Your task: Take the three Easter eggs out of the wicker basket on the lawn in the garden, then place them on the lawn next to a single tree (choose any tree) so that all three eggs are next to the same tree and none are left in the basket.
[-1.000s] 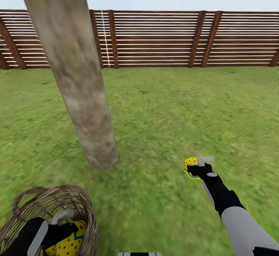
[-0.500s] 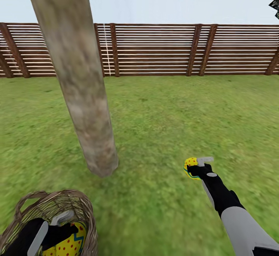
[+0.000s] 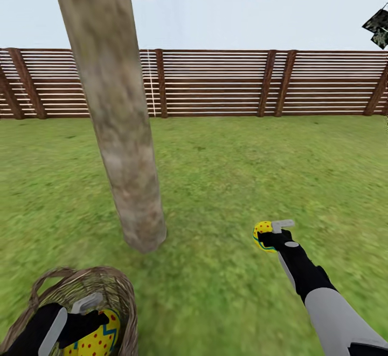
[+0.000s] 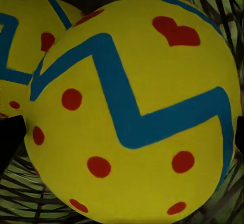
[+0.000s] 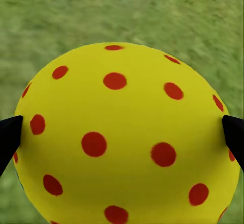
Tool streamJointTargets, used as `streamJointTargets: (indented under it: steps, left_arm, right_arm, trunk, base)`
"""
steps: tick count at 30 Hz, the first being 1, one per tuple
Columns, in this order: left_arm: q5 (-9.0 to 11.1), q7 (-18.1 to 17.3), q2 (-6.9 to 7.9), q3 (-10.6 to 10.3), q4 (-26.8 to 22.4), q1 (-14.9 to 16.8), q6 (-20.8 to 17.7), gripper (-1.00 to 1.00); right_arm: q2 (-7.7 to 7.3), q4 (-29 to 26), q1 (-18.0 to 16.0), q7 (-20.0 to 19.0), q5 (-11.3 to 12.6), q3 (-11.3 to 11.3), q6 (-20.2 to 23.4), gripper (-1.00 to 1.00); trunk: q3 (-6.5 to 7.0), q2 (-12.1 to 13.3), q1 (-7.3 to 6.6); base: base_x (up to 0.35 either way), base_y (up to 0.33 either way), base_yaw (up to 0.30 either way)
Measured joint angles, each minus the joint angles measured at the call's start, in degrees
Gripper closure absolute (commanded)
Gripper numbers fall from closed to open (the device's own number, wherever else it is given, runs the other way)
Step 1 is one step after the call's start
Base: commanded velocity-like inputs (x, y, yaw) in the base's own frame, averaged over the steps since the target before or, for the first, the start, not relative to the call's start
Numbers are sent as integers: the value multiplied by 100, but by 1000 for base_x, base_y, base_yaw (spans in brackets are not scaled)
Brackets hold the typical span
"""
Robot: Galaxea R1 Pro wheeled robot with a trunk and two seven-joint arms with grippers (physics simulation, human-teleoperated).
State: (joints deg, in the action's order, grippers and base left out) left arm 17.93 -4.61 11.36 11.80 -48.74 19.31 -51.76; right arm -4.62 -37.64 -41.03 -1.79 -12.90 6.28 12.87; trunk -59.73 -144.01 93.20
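— What blocks the way ahead?
— The tree (image 3: 116, 124): its thick trunk meets the lawn (image 3: 226, 183) at about 11 o'clock, just beyond the wicker basket (image 3: 116, 291) at 10 o'clock.
— And open ground?
— From 12 to 3 o'clock the grass runs bare to the wooden fence (image 3: 226, 82). Between the trunk's foot and the right gripper (image 3: 268, 235), closed around an egg (image 3: 262, 234) at 2 o'clock, lies a wide free strip.
— The basket?
— Crowded: the left gripper (image 3: 89, 318) sits among eggs (image 4: 137, 107), woven walls close around.

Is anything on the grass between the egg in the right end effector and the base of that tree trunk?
Nothing visible does. Only open green lawn lies between the yellow red-dotted egg in the right end effector and the pale mottled tree trunk; the brown wicker basket sits nearer the robot.
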Motion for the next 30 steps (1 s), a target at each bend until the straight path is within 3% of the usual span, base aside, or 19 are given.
streamJointTargets:
  steps: [30]
  left_arm:
    - [5, 8, 0, -2, 9, 0, 32, 100]
  right_arm:
    - [-7, 10, 0, 2, 0, 0, 8, 100]
  trunk:
    - [665, 40, -77]
  base:
    - [-4, 3, 0]
